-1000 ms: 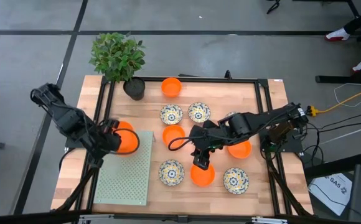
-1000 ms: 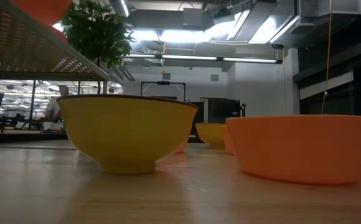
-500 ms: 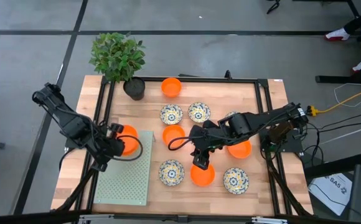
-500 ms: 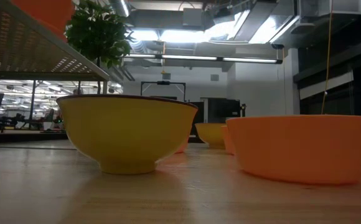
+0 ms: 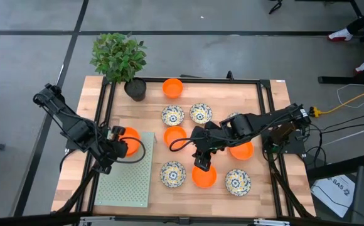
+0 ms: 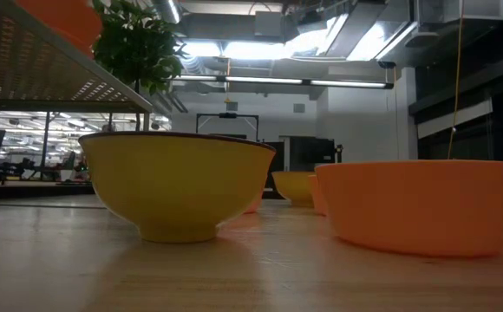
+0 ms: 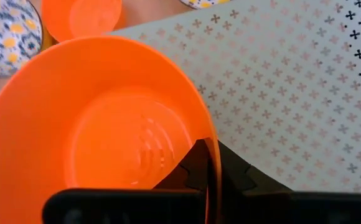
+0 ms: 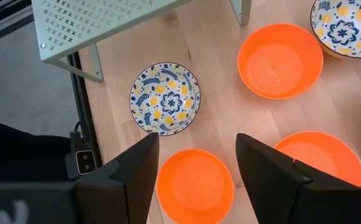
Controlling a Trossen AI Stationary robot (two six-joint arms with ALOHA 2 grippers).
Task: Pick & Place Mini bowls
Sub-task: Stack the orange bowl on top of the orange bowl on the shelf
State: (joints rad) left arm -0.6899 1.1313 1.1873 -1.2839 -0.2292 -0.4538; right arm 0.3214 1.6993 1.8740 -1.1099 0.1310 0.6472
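In the high view my left gripper [image 5: 114, 145] is shut on an orange mini bowl [image 5: 128, 140] over the far left corner of the perforated green shelf [image 5: 125, 179]. My right gripper [image 5: 202, 164] hovers open above another orange bowl [image 5: 204, 178]. In the right wrist view that bowl [image 8: 195, 185] shows between the spread fingers. Several more orange and floral bowls stand on the wood: a floral one [image 8: 165, 98], an orange one [image 8: 280, 60], and an orange one [image 5: 172, 86] by the far edge. My left gripper pinches the orange bowl's rim [image 7: 215, 163], one finger [image 7: 190, 171] inside the bowl and one outside. The bowl sits tilted in the hold over the shelf top [image 7: 292, 93]. Whether its base touches the shelf, I cannot tell.
A potted plant [image 5: 119, 59] stands at the far left corner. A black frame [image 5: 263, 113] runs around the table. In the low view a yellow-sided bowl [image 6: 178, 186] and an orange bowl [image 6: 425, 204] stand close in front, the shelf [image 6: 52, 65] above them on the left.
My left gripper has come down a little with the orange bowl toward the shelf's far left corner. In the low view the bowl shows lower against the shelf edge than before. The right arm has kept still.
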